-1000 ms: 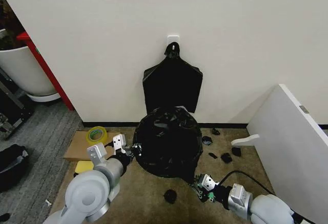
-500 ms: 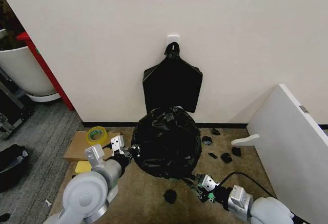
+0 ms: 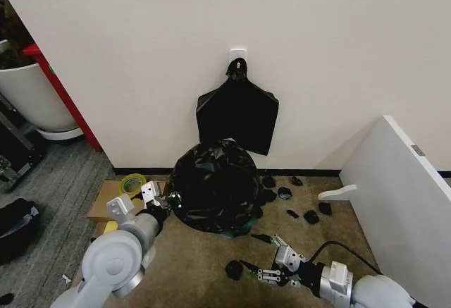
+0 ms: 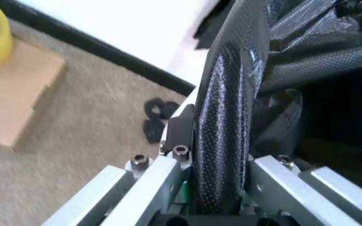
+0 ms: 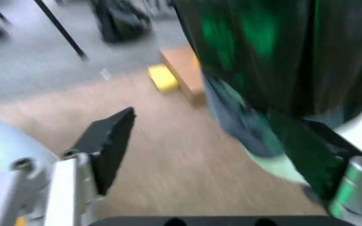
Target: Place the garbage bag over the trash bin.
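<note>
One garbage bag (image 3: 215,187) shrouds the trash bin, left pincer (image 3: 166,200) clamping it, right pincer (image 3: 262,257) released.

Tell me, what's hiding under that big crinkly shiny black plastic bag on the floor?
The glossy black garbage bag covers almost everything beneath it. A sliver of the round trash bin's pale green base peeks out; its cream-white wall is mostly hidden. The left gripper pinches the bag's edge.

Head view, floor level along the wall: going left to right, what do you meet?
White planter pot → yellow tape roll on the cardboard piece → left tool → garbage bag draped on the trash bin → small black scraps → white panel.
</note>
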### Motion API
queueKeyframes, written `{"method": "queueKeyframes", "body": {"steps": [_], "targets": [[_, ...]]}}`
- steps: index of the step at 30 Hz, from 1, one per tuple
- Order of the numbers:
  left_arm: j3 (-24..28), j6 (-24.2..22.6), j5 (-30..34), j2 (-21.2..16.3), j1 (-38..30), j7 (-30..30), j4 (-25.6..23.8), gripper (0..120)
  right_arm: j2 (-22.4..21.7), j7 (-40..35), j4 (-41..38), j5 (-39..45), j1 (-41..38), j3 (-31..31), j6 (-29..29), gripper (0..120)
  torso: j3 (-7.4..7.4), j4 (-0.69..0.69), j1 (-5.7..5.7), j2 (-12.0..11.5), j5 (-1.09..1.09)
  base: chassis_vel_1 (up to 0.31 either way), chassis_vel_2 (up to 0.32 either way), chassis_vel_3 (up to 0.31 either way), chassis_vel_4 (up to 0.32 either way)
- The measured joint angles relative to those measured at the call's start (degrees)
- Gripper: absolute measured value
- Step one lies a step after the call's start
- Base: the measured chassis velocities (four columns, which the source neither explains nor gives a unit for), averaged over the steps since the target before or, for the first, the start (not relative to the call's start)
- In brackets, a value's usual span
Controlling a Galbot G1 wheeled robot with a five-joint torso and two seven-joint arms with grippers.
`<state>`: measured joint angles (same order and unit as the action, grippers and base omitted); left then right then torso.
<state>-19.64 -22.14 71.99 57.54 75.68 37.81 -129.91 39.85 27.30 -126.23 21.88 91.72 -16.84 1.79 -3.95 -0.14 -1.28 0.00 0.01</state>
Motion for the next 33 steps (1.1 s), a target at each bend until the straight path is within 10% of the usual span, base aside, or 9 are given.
{"method": "queueKeyframes", "body": {"steps": [9, 21, 33], "targets": [[0.98, 2.53, -12.73, -0.85, 1.53, -9.52, 2.4, 1, -1.2, 0.43, -13.72, 27.18, -1.39, -7.58, -8.4, 100, 0.0, -0.01, 0.0, -0.01, 0.0, 0.0, 0.0, 0.0, 0.0], [2.78, 9.24, -22.43, -3.41, 2.84, -25.43, 4.65, 1, -2.45, -16.88, -10.24, 59.55, -8.04, -15.91, -15.72, 100, 0.0, -0.02, 0.0, -0.01, 0.01, 0.0, 0.0, 0.0, 0.0], [2.94, 14.67, -24.1, -6.28, 2.75, -35.99, 7.66, 1, -3.21, -12.06, 2.85, 64.36, -15.68, -12.61, -18.35, 100, 0.0, -0.01, 0.0, -0.01, 0.0, 0.0, 0.0, 0.0, 0.0]]}}
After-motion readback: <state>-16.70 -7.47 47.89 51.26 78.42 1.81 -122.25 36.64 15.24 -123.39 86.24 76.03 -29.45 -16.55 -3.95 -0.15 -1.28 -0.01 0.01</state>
